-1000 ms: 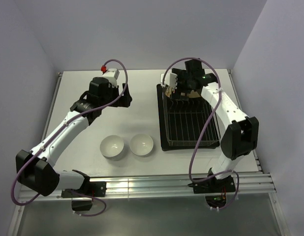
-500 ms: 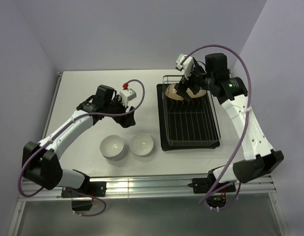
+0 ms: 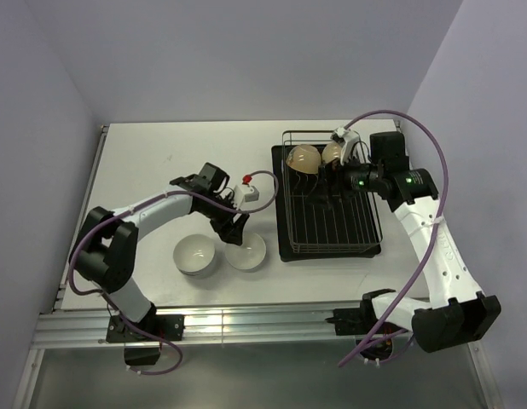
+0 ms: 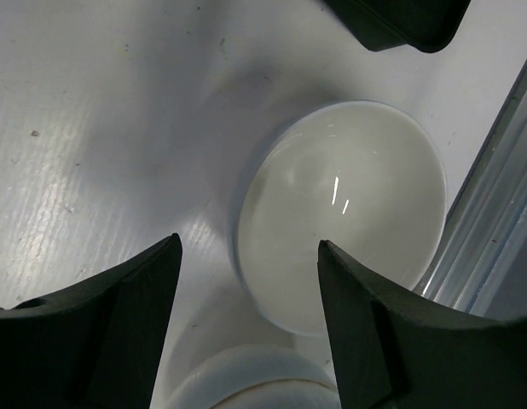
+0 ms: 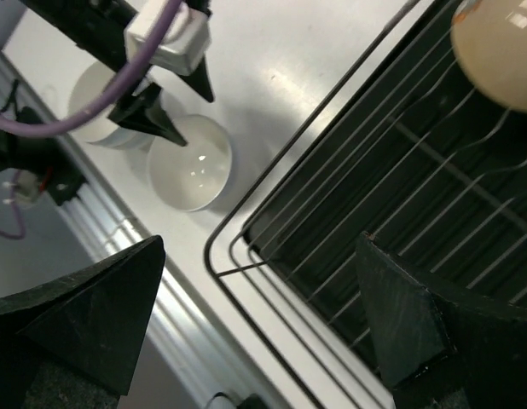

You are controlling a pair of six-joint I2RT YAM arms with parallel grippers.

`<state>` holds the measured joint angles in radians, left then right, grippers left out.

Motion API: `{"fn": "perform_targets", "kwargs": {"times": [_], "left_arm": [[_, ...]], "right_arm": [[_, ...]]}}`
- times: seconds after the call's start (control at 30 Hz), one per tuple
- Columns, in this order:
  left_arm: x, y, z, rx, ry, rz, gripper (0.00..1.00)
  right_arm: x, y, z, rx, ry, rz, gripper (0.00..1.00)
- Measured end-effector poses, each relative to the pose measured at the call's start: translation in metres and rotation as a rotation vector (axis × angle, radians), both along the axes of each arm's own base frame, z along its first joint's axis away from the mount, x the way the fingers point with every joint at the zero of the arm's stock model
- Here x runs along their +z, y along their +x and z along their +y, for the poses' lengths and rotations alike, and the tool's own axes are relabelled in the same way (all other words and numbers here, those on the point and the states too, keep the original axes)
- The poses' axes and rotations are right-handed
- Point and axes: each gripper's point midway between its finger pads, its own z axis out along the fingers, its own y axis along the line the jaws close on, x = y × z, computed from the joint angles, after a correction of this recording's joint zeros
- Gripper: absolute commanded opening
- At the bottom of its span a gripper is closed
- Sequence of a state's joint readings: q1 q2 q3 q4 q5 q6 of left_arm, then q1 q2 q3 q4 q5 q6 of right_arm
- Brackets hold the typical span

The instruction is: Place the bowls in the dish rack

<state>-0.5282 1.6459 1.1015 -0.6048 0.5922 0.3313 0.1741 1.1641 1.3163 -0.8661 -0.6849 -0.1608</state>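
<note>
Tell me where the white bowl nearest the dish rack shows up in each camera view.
Top external: the bowl sits low centre, just left of the dish rack.
Left wrist: the bowl fills the centre right.
Right wrist: the bowl is left of centre, off the rack's corner.
Shared landmark: the aluminium rail, running close by the bowl in all three.

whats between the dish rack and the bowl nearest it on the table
Only bare table lies between that bowl and the dish rack; the right wrist view shows it best.
</note>
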Motion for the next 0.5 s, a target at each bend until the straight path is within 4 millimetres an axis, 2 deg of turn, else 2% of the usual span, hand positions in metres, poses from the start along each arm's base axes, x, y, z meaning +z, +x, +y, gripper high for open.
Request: {"fn": "perform_targets", "kwargs": {"times": [0.1, 0.3, 0.43, 0.47, 0.5], "left_arm": [[-0.011, -0.004, -0.003, -0.016, 0.037, 0.006, 0.64], [-0.032, -0.006, -0.003, -0.031, 0.110, 0.016, 0.46], [-0.035, -0.004, -0.004, -0.029, 0.118, 0.007, 0.30], [-0.035, -0.003, -0.004, -0.026, 0.116, 0.006, 0.22], [-0.034, -0.003, -0.004, -0.024, 0.114, 0.005, 0.22]], "right_arm": [[-0.011, -0.009, 0.002, -0.021, 0.035, 0.071, 1.00], [-0.013, -0.019, 0.005, -0.058, 0.106, 0.130, 1.00], [-0.015, -0.018, 0.004, -0.087, 0.146, 0.155, 1.00], [-0.016, -0.018, 0.004, -0.095, 0.155, 0.165, 1.00], [-0.018, -0.018, 0.003, -0.102, 0.162, 0.175, 1.00]]}}
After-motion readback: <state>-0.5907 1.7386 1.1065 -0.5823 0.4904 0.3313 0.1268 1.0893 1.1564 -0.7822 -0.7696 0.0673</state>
